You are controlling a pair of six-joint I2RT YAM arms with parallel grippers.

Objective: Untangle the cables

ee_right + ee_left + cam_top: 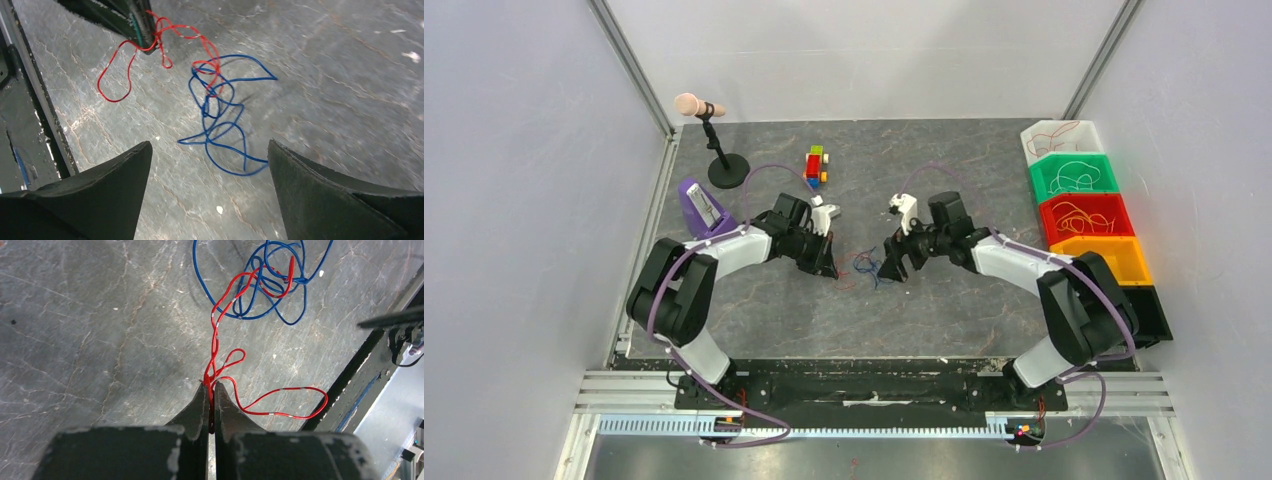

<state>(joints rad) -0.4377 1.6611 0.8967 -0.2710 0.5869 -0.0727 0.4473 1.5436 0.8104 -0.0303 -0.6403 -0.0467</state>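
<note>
The cables (861,265) lie mid-table between my two grippers. In the left wrist view my left gripper (210,385) is shut on the red cable (301,388), which is pinched between the jaws and loops out to the right. Further on, the red cable crosses through the blue cable (248,318), which lies coiled on the table. In the right wrist view my right gripper (210,142) stands wide open just short of the blue cable (235,172), holding nothing. Beyond the blue coil, the red cable (98,82) hangs from the left fingers (145,42).
A row of bins runs along the right edge: white (1064,124), green (1036,180), red (1044,222), orange (1124,262) and black (1149,310). A microphone stand (728,172), a purple object (699,205) and a block toy (815,166) sit at the back left.
</note>
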